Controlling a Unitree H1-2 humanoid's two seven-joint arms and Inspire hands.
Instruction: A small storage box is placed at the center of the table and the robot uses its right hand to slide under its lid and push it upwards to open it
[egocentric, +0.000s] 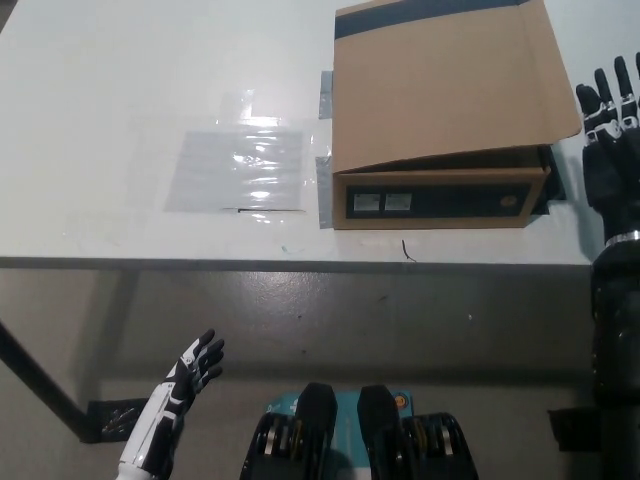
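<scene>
head view | right robot hand (606, 130) black, fingers spread, holding nothing, just right of storage box (440, 120) on desk (120, 120) | you should slip fingertips under the lid (450, 85) edge to its left, then push up | brown matte cardboard, flat rectangular flap | left robot hand (195, 368) white, open, resting low
</scene>
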